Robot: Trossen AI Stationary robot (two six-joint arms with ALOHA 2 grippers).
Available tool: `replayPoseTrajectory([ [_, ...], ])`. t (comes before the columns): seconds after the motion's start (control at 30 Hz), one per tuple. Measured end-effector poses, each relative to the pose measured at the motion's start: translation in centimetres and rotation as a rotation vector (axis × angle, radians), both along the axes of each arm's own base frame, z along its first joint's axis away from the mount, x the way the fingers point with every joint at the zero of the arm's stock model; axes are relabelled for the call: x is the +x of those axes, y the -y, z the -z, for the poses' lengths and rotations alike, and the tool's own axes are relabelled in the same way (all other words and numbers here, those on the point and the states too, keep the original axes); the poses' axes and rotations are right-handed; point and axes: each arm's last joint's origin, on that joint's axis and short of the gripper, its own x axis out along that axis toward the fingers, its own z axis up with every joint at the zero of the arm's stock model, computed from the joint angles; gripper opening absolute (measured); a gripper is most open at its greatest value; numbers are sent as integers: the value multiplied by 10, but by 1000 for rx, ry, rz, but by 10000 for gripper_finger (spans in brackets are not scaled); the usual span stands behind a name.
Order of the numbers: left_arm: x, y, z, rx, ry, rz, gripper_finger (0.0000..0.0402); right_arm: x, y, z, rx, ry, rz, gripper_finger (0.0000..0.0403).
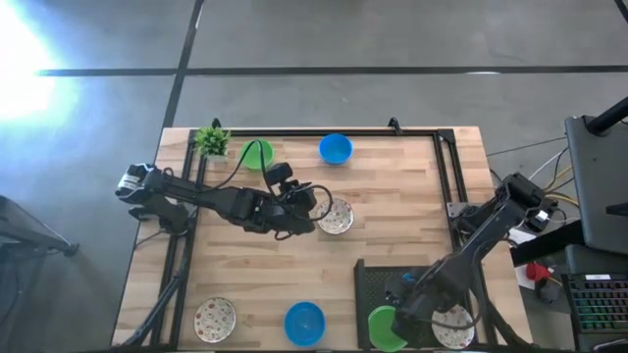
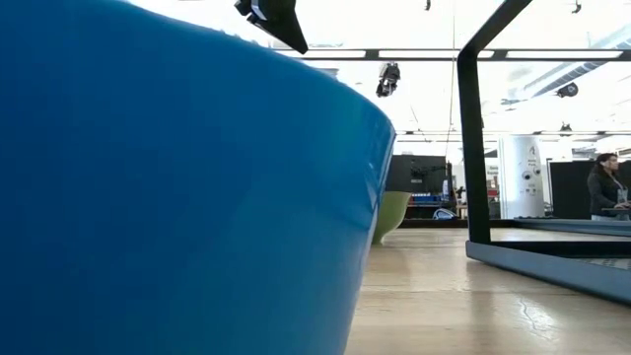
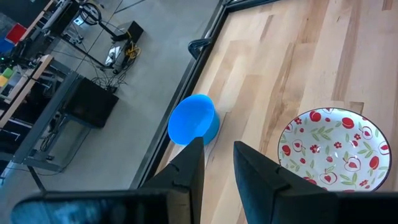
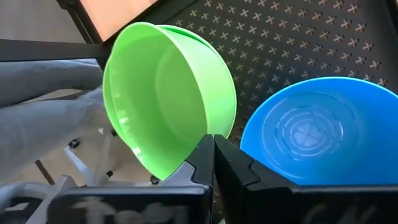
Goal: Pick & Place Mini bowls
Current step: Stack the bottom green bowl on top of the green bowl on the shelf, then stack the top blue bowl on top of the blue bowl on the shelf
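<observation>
Meanwhile the right gripper (image 4: 213, 155), clenched on the green bowl's (image 4: 168, 93) rim, tips it over the dark tray (image 4: 298, 43) beside a blue bowl (image 4: 323, 130), while the left gripper (image 3: 217, 165) hovers released by a speckled bowl (image 3: 333, 149).

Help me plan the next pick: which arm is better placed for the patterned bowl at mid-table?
Left. Its open tool hovers beside the patterned bowl; the right tool is shut on a green bowl.

We are seeing two bowls (image 4: 168, 93) nesting beside another bowl (image 4: 323, 134) on the perforated tray (image 4: 298, 43) at the table's (image 1: 392, 235) front right corner.
</observation>
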Motion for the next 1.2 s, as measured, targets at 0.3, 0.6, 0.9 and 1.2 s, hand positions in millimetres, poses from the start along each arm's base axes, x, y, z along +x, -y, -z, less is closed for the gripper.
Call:
replayPoseTrajectory([
  [0.3, 0, 0, 0, 0, 0, -1, 87, -1, 4, 14, -27, -9, 43, 8],
  [0.6, 0, 0, 0, 0, 0, -1, 87, -5, 7, 11, -32, -12, 64, 8],
  [0.9, 0, 0, 0, -60, 10, 28, 87, -16, 27, -33, -142, 146, 145, 8],
  [1.2, -5, -1, -4, -116, 56, 0, 87, -31, 72, -64, -359, 309, 300, 8],
])
